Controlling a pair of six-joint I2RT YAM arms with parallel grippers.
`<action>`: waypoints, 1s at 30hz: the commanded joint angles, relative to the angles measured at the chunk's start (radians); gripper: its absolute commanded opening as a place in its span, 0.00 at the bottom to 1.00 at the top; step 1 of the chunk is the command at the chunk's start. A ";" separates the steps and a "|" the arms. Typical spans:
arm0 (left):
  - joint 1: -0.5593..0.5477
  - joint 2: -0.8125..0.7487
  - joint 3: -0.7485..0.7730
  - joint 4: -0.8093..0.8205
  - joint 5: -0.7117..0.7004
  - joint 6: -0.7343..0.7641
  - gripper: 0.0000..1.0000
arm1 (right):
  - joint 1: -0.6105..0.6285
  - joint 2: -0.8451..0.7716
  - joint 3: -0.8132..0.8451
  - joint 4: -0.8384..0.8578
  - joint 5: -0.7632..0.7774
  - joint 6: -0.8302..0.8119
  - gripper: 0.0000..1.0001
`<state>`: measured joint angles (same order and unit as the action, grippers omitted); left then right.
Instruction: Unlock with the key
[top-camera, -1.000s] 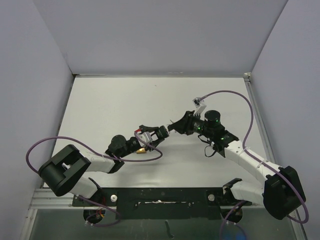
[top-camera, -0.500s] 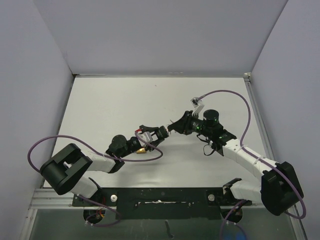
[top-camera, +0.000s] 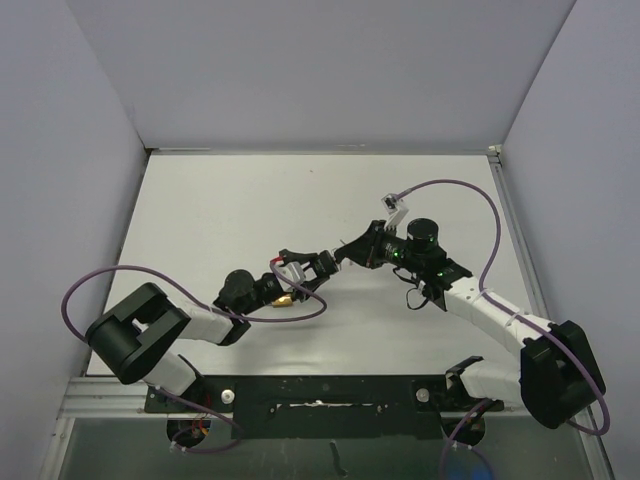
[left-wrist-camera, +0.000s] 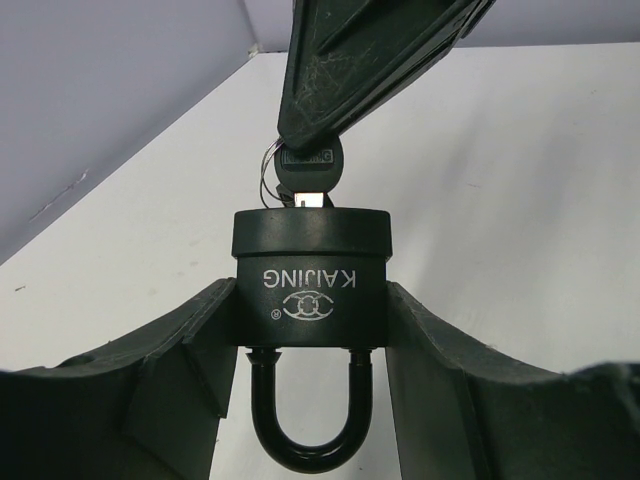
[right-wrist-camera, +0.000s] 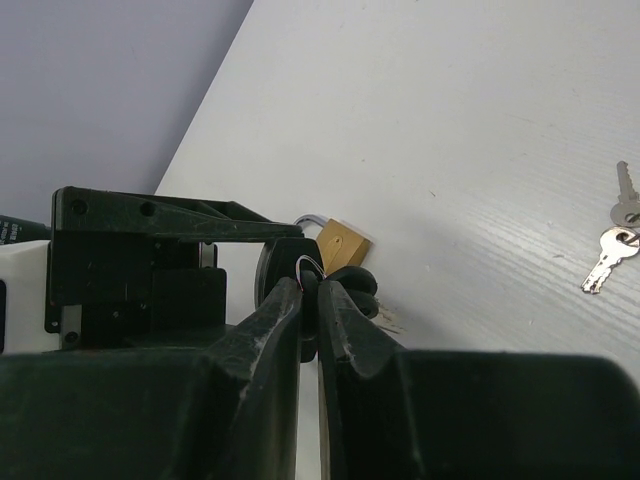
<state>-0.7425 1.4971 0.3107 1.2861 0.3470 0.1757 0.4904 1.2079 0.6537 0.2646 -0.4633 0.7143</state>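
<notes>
Right now, left pincer clamped on black padlock, held over bench. Right pincer pinched together on key; blade buried in keyhole, head half covered. I cannot tell whether shackle is released. Overhead, padlock barely discernible.

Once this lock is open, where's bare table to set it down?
Bare: the far table, along the back wall. Crowded: the centre, where the left gripper holds the black padlock, the right gripper pinches its key, and a brass padlock lies beside them; loose keys lie nearby too.
</notes>
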 joint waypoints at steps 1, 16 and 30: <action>0.003 -0.005 0.085 0.230 -0.008 -0.030 0.00 | -0.003 0.007 -0.018 0.068 -0.013 0.003 0.00; 0.005 -0.083 0.119 0.232 -0.009 -0.031 0.00 | -0.002 0.016 -0.054 0.098 -0.012 0.016 0.00; 0.025 -0.100 0.177 0.231 0.005 -0.053 0.00 | -0.006 -0.004 -0.085 0.110 -0.009 0.028 0.00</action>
<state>-0.7246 1.4990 0.3676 1.2457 0.3531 0.1383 0.4751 1.2079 0.6018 0.4065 -0.4362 0.7425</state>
